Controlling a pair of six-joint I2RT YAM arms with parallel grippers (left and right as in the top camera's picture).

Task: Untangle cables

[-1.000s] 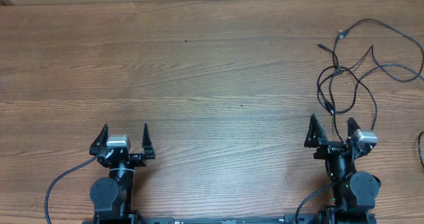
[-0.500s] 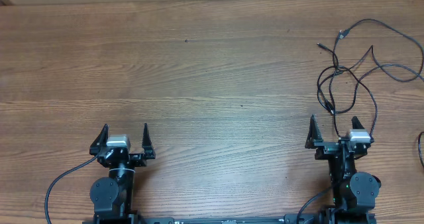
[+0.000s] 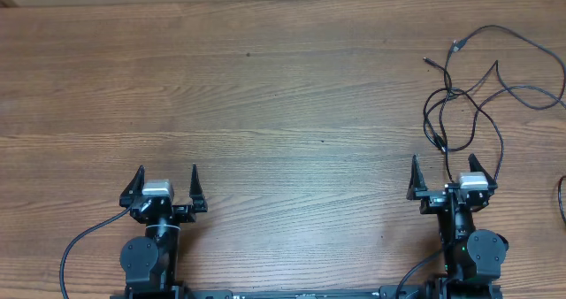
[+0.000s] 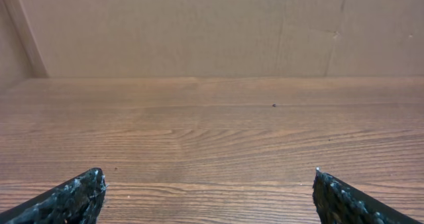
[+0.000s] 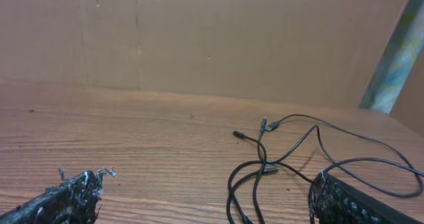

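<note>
The cables [image 3: 448, 93] lie as a loose tangle of thin black cords at the table's right side, with a silvery plug [image 3: 457, 45] and a small dark plug [image 3: 428, 61] at the far end. My right gripper [image 3: 444, 164] stands open just in front of the tangle, holding nothing. In the right wrist view the cords [image 5: 267, 170] cross between my right gripper [image 5: 207, 181] and its right fingertip [image 5: 331, 191], and one strand runs behind that finger. My left gripper [image 3: 167, 170] is open at the near left, far from the cables; the left wrist view shows my left gripper [image 4: 207, 174] over bare wood.
A brown cardboard wall [image 5: 212, 38] closes the far side of the wooden table [image 3: 265, 95]. A separate black cord [image 3: 562, 197] curves at the right edge of the overhead view.
The right gripper has turned slightly to the left, now facing straighter toward the tangle. The left arm and the cables have not moved.
</note>
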